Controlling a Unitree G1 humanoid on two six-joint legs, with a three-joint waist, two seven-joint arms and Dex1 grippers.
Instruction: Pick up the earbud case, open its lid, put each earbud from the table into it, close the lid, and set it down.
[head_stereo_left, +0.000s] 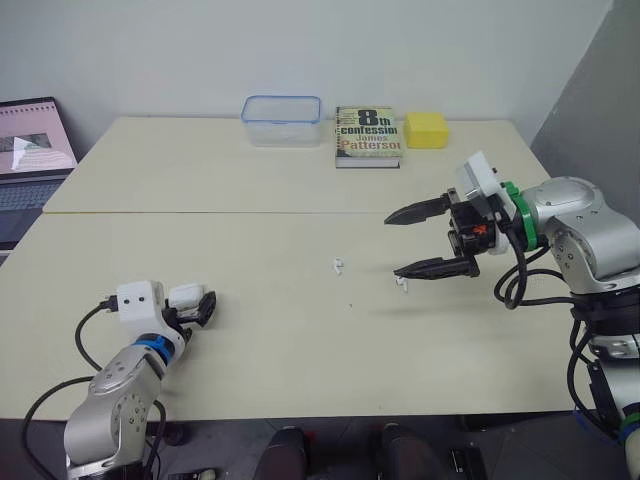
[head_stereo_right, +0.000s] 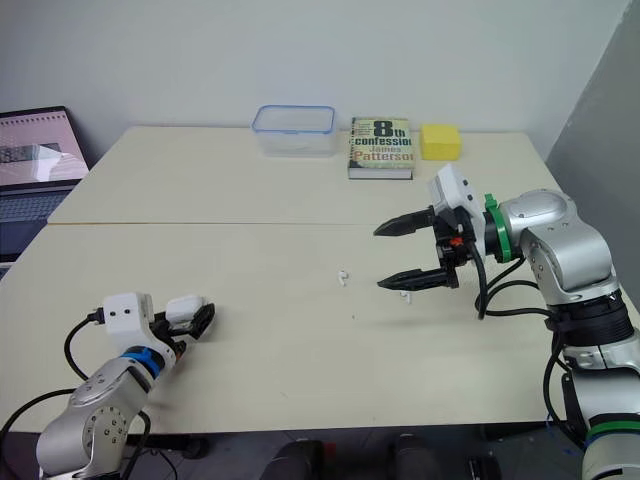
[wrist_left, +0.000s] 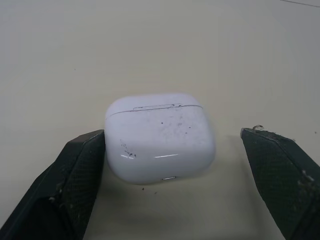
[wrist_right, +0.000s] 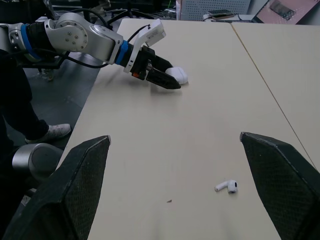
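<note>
earbud case (wrist_left: 160, 137) | between spread fingers of left tool (wrist_left: 172, 134) (touching one)

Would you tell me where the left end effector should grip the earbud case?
Grip the earbud case across its two rounded sides, below the lid, leaving it free to open. It lies flat on the table, base toward the open left end effector, so come in level from there.

A book (head_stereo_left: 368, 136) lies cover-up on the table (head_stereo_left: 250, 180), its front reading "8th confession" in large type, with the author's name, "James Patterson", printed beneath the title. A clear plastic box (head_stereo_left: 281, 120) stands just left of the book and a yellow block (head_stereo_left: 426, 129) just right of it.
</note>
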